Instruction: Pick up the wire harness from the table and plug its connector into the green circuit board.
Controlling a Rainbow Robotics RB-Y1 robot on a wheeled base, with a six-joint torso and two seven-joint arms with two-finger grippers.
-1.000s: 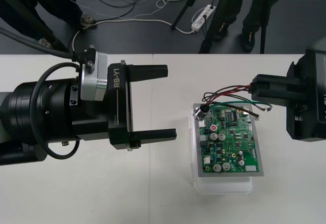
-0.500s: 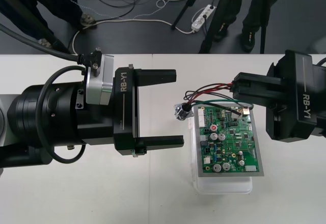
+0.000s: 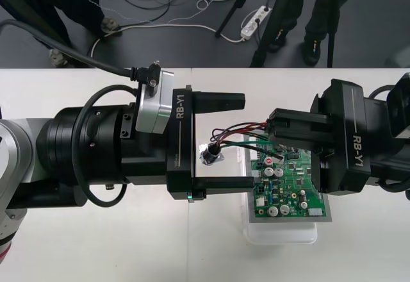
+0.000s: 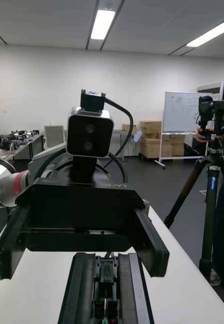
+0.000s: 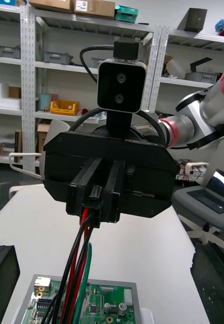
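The fingers (image 3: 291,116) of the right gripper (image 3: 271,127) are clenched on the wire harness (image 3: 238,130) above the far part of the green circuit board (image 3: 291,182). The left wrist view shows red, black and green wires (image 5: 79,253) running from between them down towards the board. From that clamp the harness's long axis runs leftwards across the board's far-left corner. It ends in the round metal socket (image 3: 210,153), which hangs just off the board's left edge, clear of the worktop (image 3: 128,243). The left gripper (image 3: 224,142) faces the right one from the board's left side, its fingers (image 3: 221,101) spread wide. The socket sits in the gap between them, closer to the near finger than to the far one. The left arm is therefore the nearer one to the free end, and a squeeze across the wires looks like the next move. Room is tight: the near left finger's tip reaches almost to the board's left edge and its white base (image 3: 282,234), so any drift towards the board risks a knock. The worktop left of the board is plain and flat.
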